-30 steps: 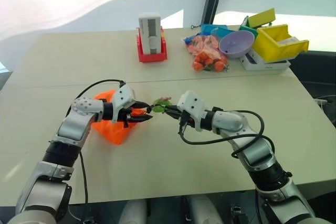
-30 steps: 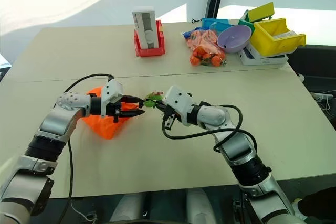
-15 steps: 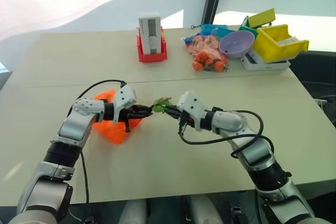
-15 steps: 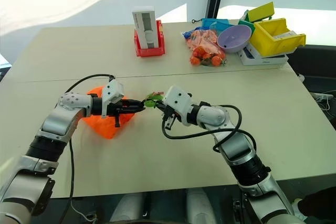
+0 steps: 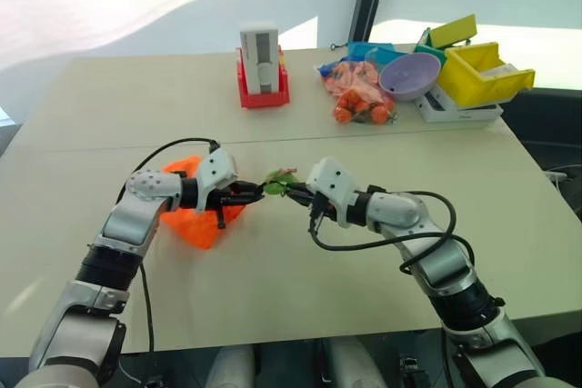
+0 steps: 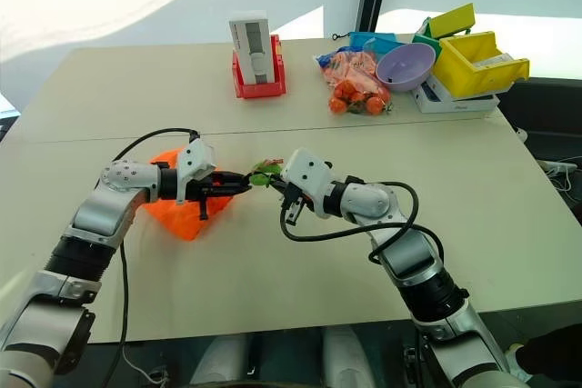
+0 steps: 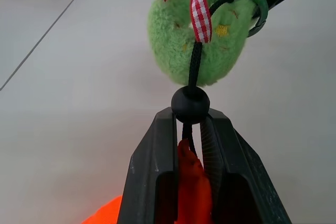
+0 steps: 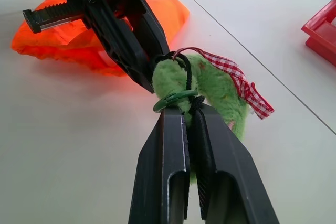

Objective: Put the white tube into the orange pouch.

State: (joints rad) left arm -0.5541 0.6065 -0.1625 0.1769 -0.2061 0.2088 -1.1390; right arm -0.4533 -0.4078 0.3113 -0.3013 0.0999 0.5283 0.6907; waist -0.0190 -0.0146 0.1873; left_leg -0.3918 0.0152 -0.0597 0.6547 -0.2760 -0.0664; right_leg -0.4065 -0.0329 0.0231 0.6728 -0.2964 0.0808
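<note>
Lying on the table (image 5: 300,279) toward its left half, nearer the front edge than the back, the orange pouch (image 5: 195,215) sits crumpled under the left gripper (image 7: 191,124). That gripper's fingers are pressed nearly together on the pouch's neck: orange fabric and the black cord (image 7: 195,61) show pinched between them, with the round cord stopper (image 7: 190,104) sitting just past the fingertips. The cord runs on to a fuzzy green tag (image 7: 197,30) with a red-checked ribbon (image 8: 239,80) and a green ring (image 8: 175,99). The right gripper (image 8: 181,116) faces the left one across this tag, its fingers pressed together at the ring and cord, the tag bulging beside their tips. Both grippers meet near the table's middle, tag held above the surface between them.

The white tube cannot be made out.

Along the back edge stand a white-grey box in a red holder (image 5: 263,88), a clear bag of orange items (image 5: 359,93), a purple bowl (image 5: 409,76) and yellow bins (image 5: 482,70) toward the back right corner.
</note>
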